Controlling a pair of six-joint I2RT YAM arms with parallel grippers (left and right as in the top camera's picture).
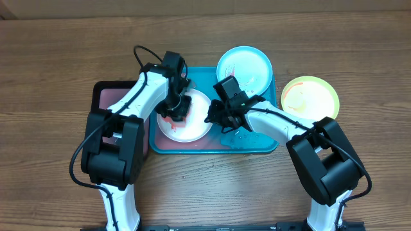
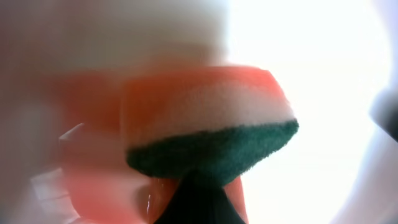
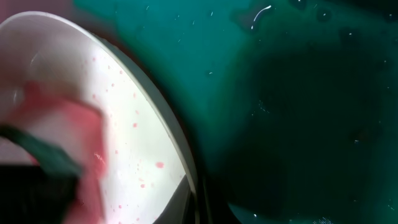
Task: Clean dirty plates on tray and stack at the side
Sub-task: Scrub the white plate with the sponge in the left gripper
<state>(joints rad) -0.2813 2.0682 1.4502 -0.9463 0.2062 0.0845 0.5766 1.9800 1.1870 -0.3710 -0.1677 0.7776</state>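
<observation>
Beneath the left gripper (image 1: 178,108), which is clenched on a sponge (image 2: 211,134) with its green pad down, lies the white plate (image 1: 192,128), red-smeared and spattered. The right gripper (image 1: 214,117) is clamped on that plate's right rim, steadying it over the wet tray (image 1: 257,145). Beyond the right gripper sits the blue plate (image 1: 244,67), at the tray's far corner. Further out to its right, off the tray, rests the green plate (image 1: 310,96). Risks, as I judge them:
- Hard scrubbing could lever the plate out of the thin rim pinch and skid it across the wet base.
- The sponge could twist in its jaws.
- The two wrists, close together, could collide.
</observation>
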